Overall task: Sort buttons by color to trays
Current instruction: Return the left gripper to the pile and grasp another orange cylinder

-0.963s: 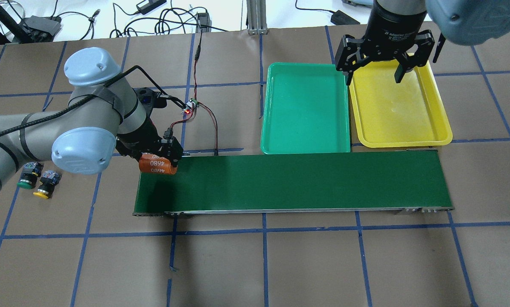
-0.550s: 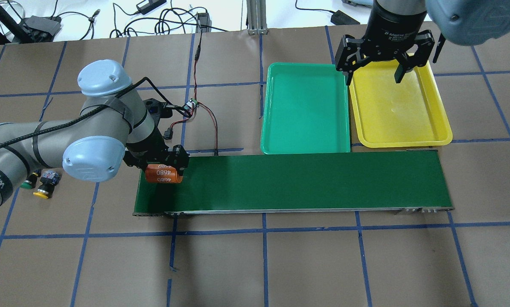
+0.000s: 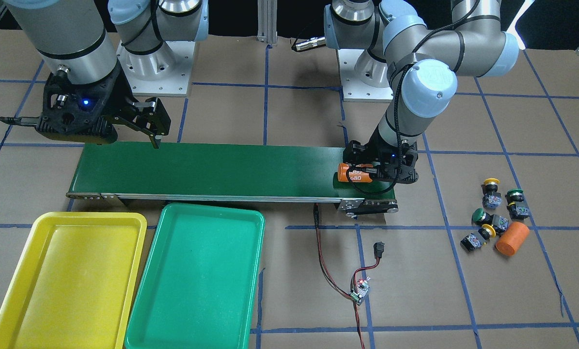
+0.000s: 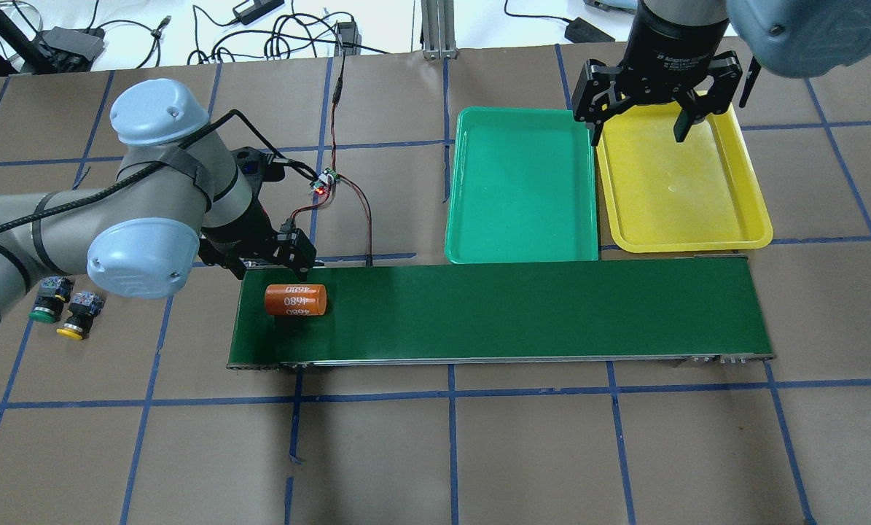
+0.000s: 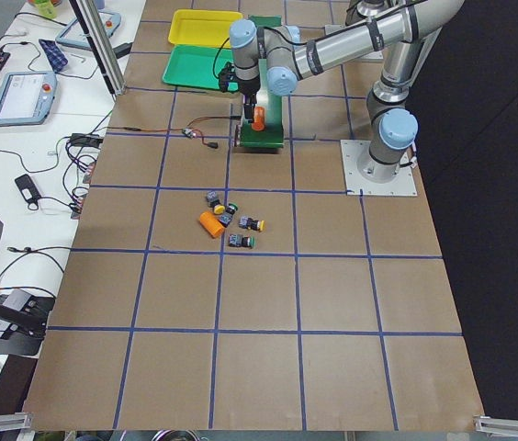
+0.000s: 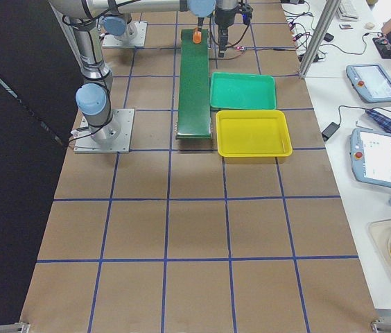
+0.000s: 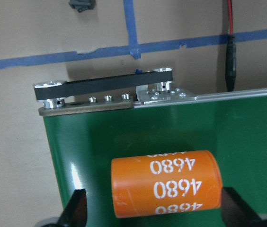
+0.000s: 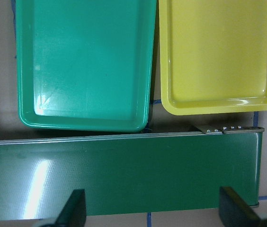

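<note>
Four buttons lie loose on the brown table off the belt's end: two yellow-capped ones (image 3: 490, 183) (image 3: 486, 228) and two green-capped ones (image 3: 513, 193) (image 3: 478, 215). The overhead view shows only two of them, a green button (image 4: 41, 313) and a yellow button (image 4: 71, 332), beside my left arm. My left gripper (image 4: 267, 261) is open just above an orange cylinder marked 4680 (image 4: 295, 300), its fingertips (image 7: 74, 213) wide of the cylinder's ends. The green tray (image 4: 522, 186) and the yellow tray (image 4: 683, 189) hold nothing. My right gripper (image 4: 635, 109) hangs open high over the belt.
The orange cylinder lies on its side at the left end of the long dark-green conveyor belt (image 4: 515, 310). A second orange cylinder (image 3: 512, 238) rests beside the buttons. A small circuit board (image 4: 326, 181) with red and black wires sits behind the belt.
My left gripper carried the orange cylinder onto the belt's end, opened, let it go and drew back and up. The cylinder now lies free. The right arm has not moved.
</note>
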Available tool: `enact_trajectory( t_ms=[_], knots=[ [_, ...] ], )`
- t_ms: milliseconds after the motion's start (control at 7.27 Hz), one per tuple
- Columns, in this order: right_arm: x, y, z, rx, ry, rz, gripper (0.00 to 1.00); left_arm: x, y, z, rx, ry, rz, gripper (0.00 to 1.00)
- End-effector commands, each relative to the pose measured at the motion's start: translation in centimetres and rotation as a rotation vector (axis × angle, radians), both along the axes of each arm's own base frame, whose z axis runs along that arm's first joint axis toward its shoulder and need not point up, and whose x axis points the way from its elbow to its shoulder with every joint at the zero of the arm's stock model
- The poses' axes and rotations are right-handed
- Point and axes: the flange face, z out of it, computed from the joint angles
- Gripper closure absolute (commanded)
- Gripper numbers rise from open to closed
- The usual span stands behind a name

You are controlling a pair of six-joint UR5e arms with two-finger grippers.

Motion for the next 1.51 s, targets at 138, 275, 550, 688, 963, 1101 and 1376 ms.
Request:
enact_trajectory(
  t_ms=[138, 275, 550, 688, 963, 1101, 1376],
  knots=[
    [0.0, 0.0, 0.0, 0.000, 0.000, 0.000, 0.00, 12.7, -8.8, 2.8, -0.063, 0.001, -0.145, 0.00],
    [0.0, 0.0, 0.0, 0.000, 0.000, 0.000, 0.00, 20.0, -11.6, 1.6, -0.063, 0.006, -0.251, 0.00],
    [0.0, 0.0, 0.0, 0.000, 0.000, 0.000, 0.00, 31.3, -15.8, -1.4, -0.067, 0.008, -0.381, 0.00],
    [0.0, 0.0, 0.0, 0.000, 0.000, 0.000, 0.00, 35.2, -16.2, -4.0, -0.048, 0.026, -0.424, 0.00],
    [0.0, 0.0, 0.0, 0.000, 0.000, 0.000, 0.00, 37.8, -14.1, -8.0, 0.005, 0.071, -0.488, 0.00],
    [0.0, 0.0, 0.0, 0.000, 0.000, 0.000, 0.00, 38.7, -13.6, -8.8, 0.013, 0.066, -0.477, 0.00],
    [0.0, 0.0, 0.0, 0.000, 0.000, 0.000, 0.00, 38.4, -13.0, -11.5, 0.037, 0.096, -0.472, 0.00]
  ],
)
